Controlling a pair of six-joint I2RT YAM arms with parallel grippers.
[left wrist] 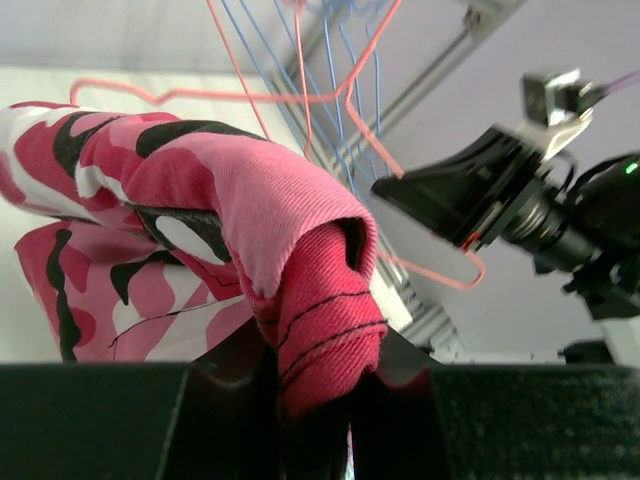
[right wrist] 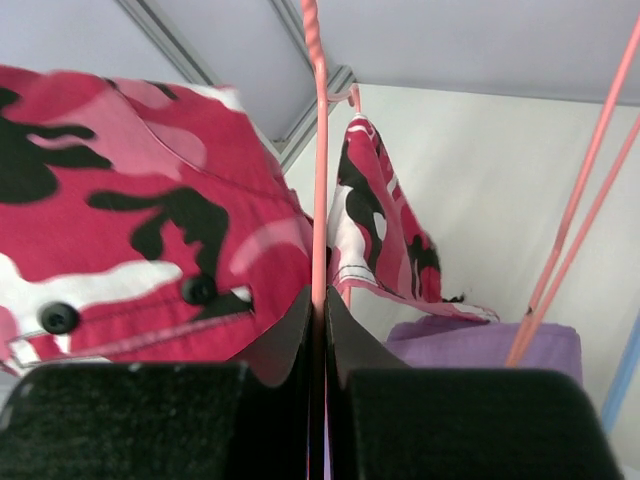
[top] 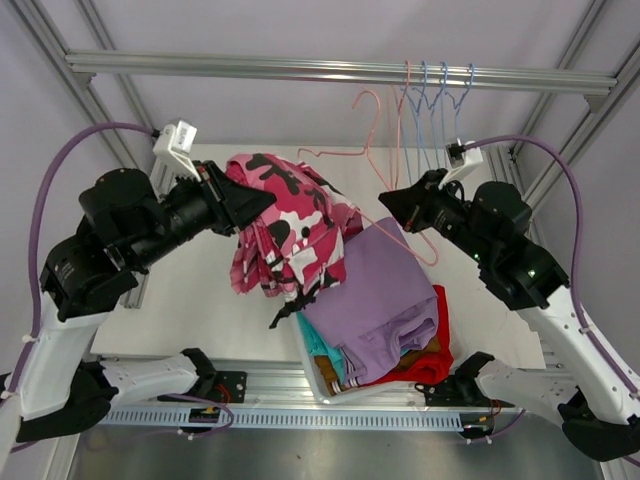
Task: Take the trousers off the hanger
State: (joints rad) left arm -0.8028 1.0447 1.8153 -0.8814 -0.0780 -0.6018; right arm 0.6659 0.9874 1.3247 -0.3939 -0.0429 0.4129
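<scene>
Top external view is showing the left gripper (top: pixel 258 203) pinching a bunched fold of the pink camouflage trousers (top: pixel 292 238), drooping mid-air between both grippers, while the right gripper (top: pixel 384 204) is clamping the pink hanger (right wrist: pixel 319 150); cloth seeming soft, light, floppy, best gripped at thick folds.

I'm working in a robotics lab cell, not a home. An aluminium-profile frame (top: pixel 250 66) boxes in the white table (top: pixel 180 300). Above the table its crossbar carries wire hangers (top: pixel 435 100). A slotted mounting rail (top: pixel 330 416) runs along the table's near edge, and plain grey panels (top: pixel 250 110) stand behind it.
</scene>
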